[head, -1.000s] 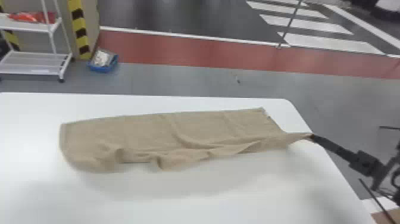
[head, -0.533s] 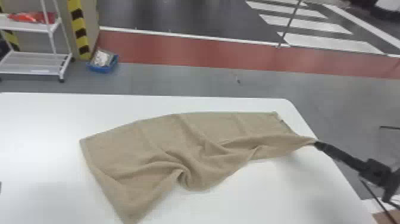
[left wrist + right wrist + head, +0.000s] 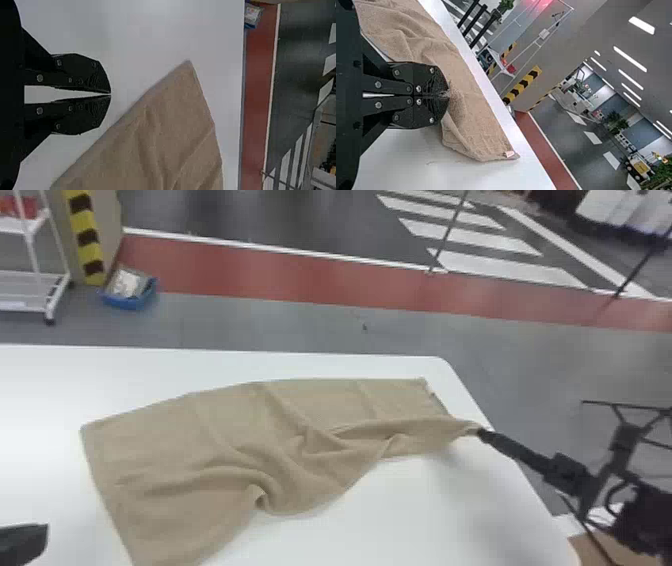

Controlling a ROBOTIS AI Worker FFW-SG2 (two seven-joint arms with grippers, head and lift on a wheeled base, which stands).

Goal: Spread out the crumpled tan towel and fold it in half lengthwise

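Note:
The tan towel (image 3: 200, 450) lies wrinkled across the white table, its left part spread toward the near edge and a curled fold at its middle. At the towel's right end, my right gripper (image 3: 479, 432) pinches a corner slightly raised. In the right wrist view, my right gripper (image 3: 447, 94) is shut on the tan cloth (image 3: 466, 118). My left gripper (image 3: 42, 535) is at the lower left, beside the towel. Seen from the left wrist, my left gripper (image 3: 111, 94) has its fingertips together with nothing between them, and the towel's corner (image 3: 186, 71) lies apart from them.
The white table (image 3: 400, 510) has its rounded far right corner beyond the towel. On the floor past the table are a blue bin (image 3: 131, 296) and a white shelf rack (image 3: 30, 290). A thin dark stand (image 3: 625, 440) is at the right.
The towel's left part has swung from a narrow strip to spread toward the near edge. My left gripper has come into the head view at the lower left. The right gripper still holds its corner.

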